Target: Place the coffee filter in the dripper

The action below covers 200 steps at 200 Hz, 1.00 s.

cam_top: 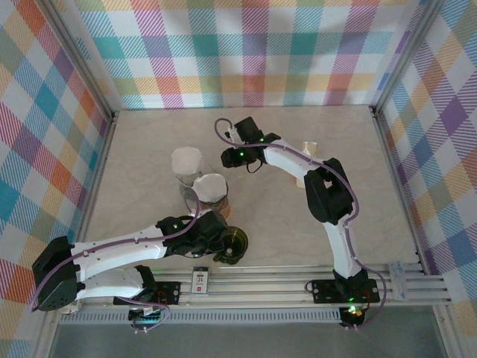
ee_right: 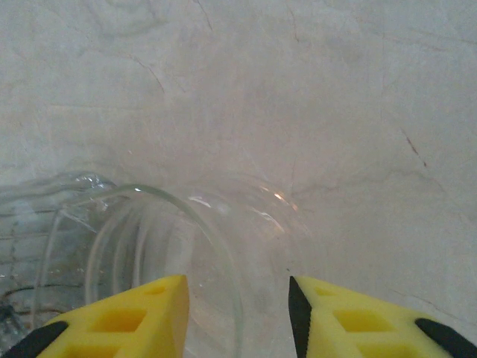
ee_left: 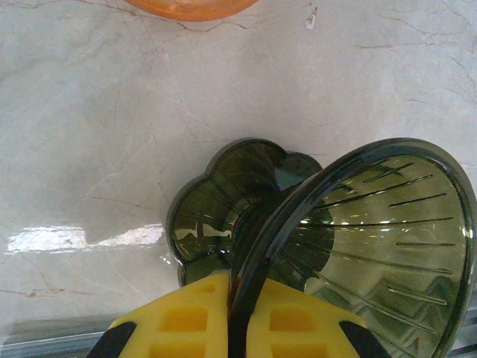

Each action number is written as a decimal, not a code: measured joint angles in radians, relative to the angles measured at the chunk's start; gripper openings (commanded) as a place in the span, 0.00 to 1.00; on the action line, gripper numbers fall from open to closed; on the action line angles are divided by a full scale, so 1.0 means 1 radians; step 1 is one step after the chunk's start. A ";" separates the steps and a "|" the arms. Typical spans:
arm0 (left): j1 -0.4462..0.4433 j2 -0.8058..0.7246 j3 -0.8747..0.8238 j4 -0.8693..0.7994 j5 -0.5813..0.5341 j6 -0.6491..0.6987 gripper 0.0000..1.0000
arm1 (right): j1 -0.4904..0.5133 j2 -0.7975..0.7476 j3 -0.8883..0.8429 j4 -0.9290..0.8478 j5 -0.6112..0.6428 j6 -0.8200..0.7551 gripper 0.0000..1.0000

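The dark green see-through dripper [cam_top: 235, 245] lies tilted near the table's front edge. My left gripper [cam_top: 222, 242] is shut on it. In the left wrist view its rim [ee_left: 257, 261] is pinched between the yellow pads of the left gripper [ee_left: 237, 280], with the ribbed cone [ee_left: 373, 224] to the right. A white coffee filter [cam_top: 211, 188] rests on an orange-brown cup mid-table. My right gripper [cam_top: 223, 158] hovers beside a clear glass [cam_top: 186, 162]. In the right wrist view the right gripper [ee_right: 238, 287] is open, and the glass rim [ee_right: 216, 246] runs between its pads.
The orange cup's rim [ee_left: 194, 6] is just beyond the dripper. A cream object [cam_top: 308, 147] sits behind the right arm's forearm. Checkered walls enclose the marble table [cam_top: 358, 216], and a metal rail [cam_top: 298, 287] runs along the front edge.
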 measured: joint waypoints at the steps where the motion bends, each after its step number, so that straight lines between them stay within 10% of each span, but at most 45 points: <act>1: 0.000 0.000 0.000 0.000 0.000 0.000 0.00 | 0.000 0.000 0.000 -0.001 0.001 -0.002 0.35; 103: 0.000 0.000 0.000 0.005 0.000 0.000 0.00 | 0.000 -0.102 -0.136 0.040 0.130 0.027 0.14; 200: 0.000 -0.042 -0.005 0.005 0.000 0.000 0.00 | -0.037 -0.507 -0.549 0.031 0.223 0.078 0.09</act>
